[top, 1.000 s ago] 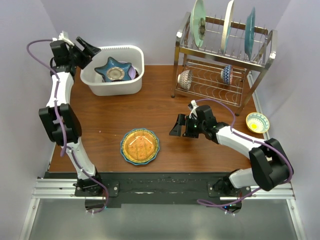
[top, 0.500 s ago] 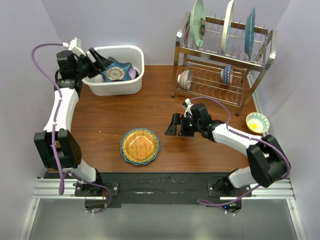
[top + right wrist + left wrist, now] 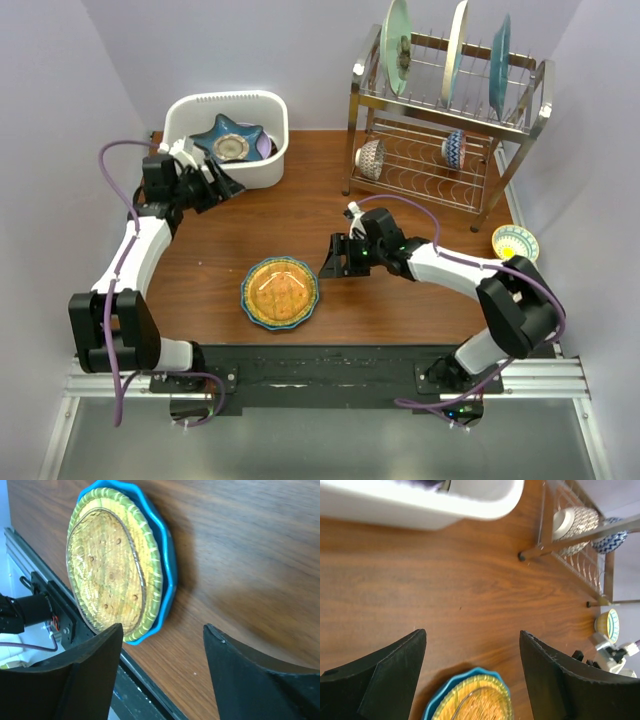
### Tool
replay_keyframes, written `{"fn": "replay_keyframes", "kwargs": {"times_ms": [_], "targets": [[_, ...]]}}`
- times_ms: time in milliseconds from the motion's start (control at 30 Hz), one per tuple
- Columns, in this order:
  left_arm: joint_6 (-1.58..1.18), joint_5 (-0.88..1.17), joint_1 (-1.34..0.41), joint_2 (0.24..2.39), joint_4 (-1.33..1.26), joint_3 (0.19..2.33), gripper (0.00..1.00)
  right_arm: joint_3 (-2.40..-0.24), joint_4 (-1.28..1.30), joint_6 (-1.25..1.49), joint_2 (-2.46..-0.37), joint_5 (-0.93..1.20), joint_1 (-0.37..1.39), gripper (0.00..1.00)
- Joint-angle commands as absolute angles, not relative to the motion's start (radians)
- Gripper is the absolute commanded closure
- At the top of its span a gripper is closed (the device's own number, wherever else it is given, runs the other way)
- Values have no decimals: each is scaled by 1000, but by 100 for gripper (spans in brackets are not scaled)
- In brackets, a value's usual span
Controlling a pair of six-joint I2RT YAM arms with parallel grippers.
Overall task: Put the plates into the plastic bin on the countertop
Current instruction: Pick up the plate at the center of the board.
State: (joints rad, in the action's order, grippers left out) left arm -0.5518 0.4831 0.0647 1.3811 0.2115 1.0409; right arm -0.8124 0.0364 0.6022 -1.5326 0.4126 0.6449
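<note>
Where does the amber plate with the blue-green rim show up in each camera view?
Top external: amber plate with blue-green scalloped rim, lower centre of the picture.
Left wrist: bottom edge, centre, partly cut off.
Right wrist: upper left, seen obliquely.
Shared landmark: reddish-brown wooden tabletop under the plate in all three.

The countertop (image 3: 260, 225) holds a plate (image 3: 279, 292), plastic bin (image 3: 230, 176), dish rack (image 3: 415, 170) and bowl (image 3: 515, 244).

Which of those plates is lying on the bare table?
The amber plate with the blue-green rim, flat on the countertop. The others stand in the wire rack or lie in the white bin.
</note>
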Motion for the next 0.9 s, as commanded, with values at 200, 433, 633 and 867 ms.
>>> {"fn": "replay_keyframes", "kwargs": {"times_ms": [200, 433, 633, 867], "targets": [[-514, 476, 66, 1289, 195, 845, 22, -929, 32, 584, -1631, 476, 709, 40], [-546, 492, 66, 1250, 153, 718, 23, -960, 48, 577, -1669, 480, 735, 46], [-578, 486, 64, 1226, 147, 631, 25, -986, 69, 566, -1703, 469, 756, 49], [-584, 463, 61, 1215, 167, 595, 25, -1012, 95, 551, -1735, 437, 781, 49]]}}
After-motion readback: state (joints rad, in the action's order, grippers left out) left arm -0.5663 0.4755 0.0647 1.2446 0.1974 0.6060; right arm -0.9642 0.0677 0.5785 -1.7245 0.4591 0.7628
